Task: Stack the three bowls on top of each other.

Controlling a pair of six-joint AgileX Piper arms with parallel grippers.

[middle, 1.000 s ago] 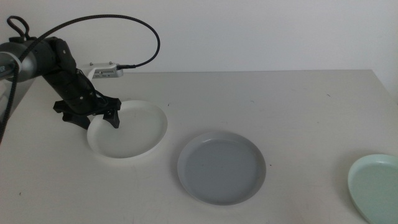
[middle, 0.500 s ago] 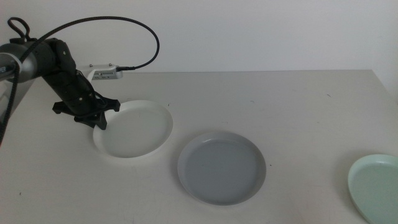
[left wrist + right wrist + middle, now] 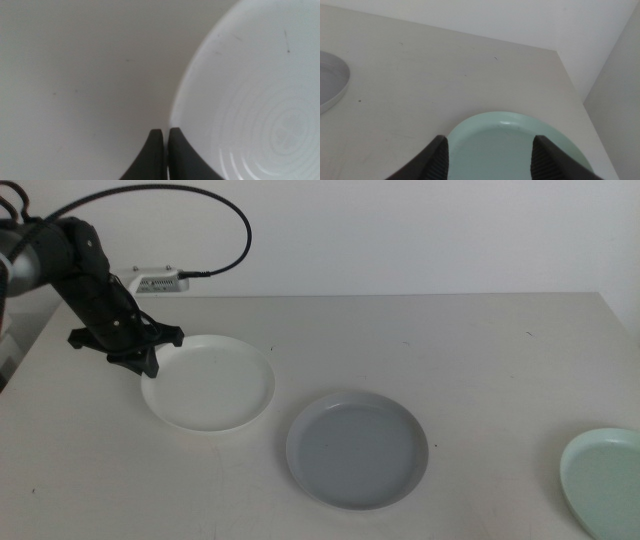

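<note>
The white bowl (image 3: 208, 383) lies at the left of the table. My left gripper (image 3: 150, 363) is at its left rim, and in the left wrist view the left gripper (image 3: 166, 131) has its jaws shut on the edge of the white bowl (image 3: 250, 100). The grey bowl (image 3: 357, 448) lies in the middle, apart from the white one; its edge shows in the right wrist view (image 3: 330, 82). The mint green bowl (image 3: 605, 480) lies at the right front edge. My right gripper (image 3: 490, 138) is part open, well above the table by the mint bowl (image 3: 520, 145); it is out of the middle view.
A small white box (image 3: 160, 281) with a black cable (image 3: 225, 210) is fixed to the left arm. The table's right edge (image 3: 620, 320) runs close to the mint bowl. A white wall stands behind the table.
My left gripper has closed on the white bowl's left rim and drawn back to the left; the bowl has shifted a little. The grey and mint bowls have not moved.
</note>
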